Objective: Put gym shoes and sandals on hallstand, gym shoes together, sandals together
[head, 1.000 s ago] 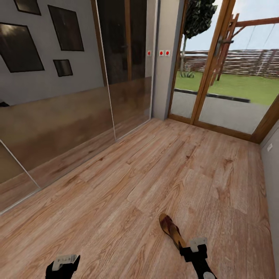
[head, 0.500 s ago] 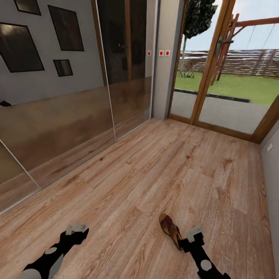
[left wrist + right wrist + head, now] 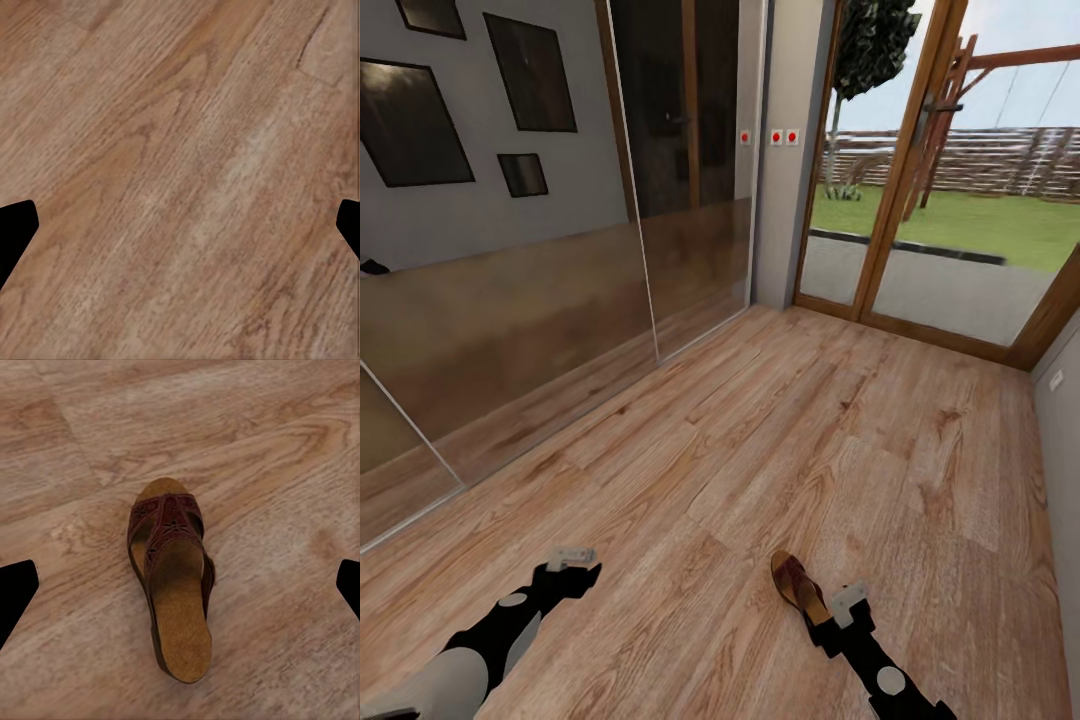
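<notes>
While one sandal [image 3: 800, 590] lay flat on the corridor floor [image 3: 780, 440], the task appeared to be at an early stage: nothing in these views had been set on a rack. At left, the left pincer [image 3: 572, 567] hung over bare planks with its jaws spread wide, empty. Toward the right, the sandal rested sole-down, a dark brown cut-out strap across its forepart and a tan insole [image 3: 180, 615] behind. The right pincer [image 3: 840, 612] stood just beside the sandal's heel end, possibly touching it, though the head view left this unclear. In the right wrist view its jaws were parted, the sandal centred between them but not gripped.
</notes>
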`<state>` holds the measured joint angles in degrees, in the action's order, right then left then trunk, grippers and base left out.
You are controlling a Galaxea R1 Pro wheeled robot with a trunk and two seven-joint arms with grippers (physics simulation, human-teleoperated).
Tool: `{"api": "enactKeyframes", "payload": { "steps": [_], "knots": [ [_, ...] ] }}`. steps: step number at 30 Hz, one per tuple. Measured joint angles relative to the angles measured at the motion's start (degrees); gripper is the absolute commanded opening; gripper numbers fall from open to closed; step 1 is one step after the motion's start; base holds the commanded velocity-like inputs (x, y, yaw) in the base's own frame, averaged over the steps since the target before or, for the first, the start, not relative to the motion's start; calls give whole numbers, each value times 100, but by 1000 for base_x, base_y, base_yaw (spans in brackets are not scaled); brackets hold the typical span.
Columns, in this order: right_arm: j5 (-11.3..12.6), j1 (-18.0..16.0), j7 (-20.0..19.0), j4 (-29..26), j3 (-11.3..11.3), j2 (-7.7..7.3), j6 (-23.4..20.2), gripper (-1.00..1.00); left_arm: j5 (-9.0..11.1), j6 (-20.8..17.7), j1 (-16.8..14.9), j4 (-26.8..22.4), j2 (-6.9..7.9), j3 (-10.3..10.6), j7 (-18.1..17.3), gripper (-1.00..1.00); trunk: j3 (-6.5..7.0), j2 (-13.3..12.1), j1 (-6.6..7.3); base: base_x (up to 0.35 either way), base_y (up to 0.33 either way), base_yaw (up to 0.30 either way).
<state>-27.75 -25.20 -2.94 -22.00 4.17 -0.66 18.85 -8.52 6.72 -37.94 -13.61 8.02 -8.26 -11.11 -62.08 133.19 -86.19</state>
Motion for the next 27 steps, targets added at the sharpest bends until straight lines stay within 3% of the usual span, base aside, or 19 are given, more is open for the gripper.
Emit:
{"api": "enactKeyframes", "payload": {
  "steps": [21, 22, 23, 27],
  "knots": [
    [-17, 0, -127, 10, -2, -76, 1, 100, -62, -97, -85, -99, -83, 6, -79, 100, 0, 0, 0, 0, 0, 0],
    [-17, 0, -127, 10, -2, -77, 0, 100, -61, -125, -110, -129, -84, 6, -96, 100, 0, 0, 0, 0, 0, 0],
    [-23, 0, -128, 14, -15, -73, -1, 100, -58, -470, -285, -298, -92, 2, -242, 100, 1, 0, 0, 0, 0, 0],
    [-34, 0, -128, 18, -31, -48, -7, 100, -63, -719, -397, -466, -83, 4, -317, 100, 0, 0, 0, 0, 0, 0]
  ]
}}
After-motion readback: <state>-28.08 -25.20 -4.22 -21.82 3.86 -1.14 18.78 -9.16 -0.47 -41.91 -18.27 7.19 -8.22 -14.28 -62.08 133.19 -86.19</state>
